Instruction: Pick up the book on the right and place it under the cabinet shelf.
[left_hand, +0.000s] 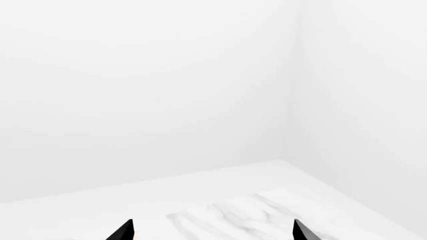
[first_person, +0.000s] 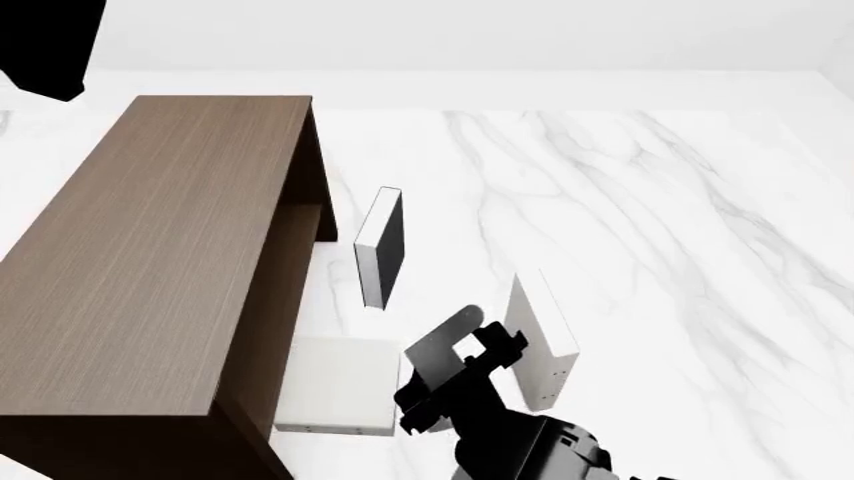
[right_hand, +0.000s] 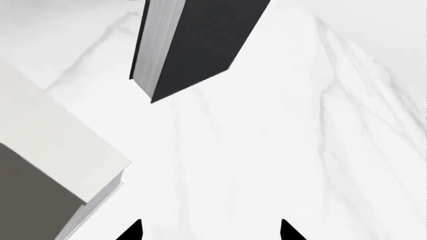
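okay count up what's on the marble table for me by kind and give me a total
Books: 3 — black-faced book, book standing at right, pale book lying flat by the cabinet.
Cabinets: 1 — cabinet.
Total: 4

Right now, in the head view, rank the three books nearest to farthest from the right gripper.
1. Flat pale book, left of the right gripper, and upright pale book, to its right: too close to call.
2. Black-faced book, standing beyond, farthest.
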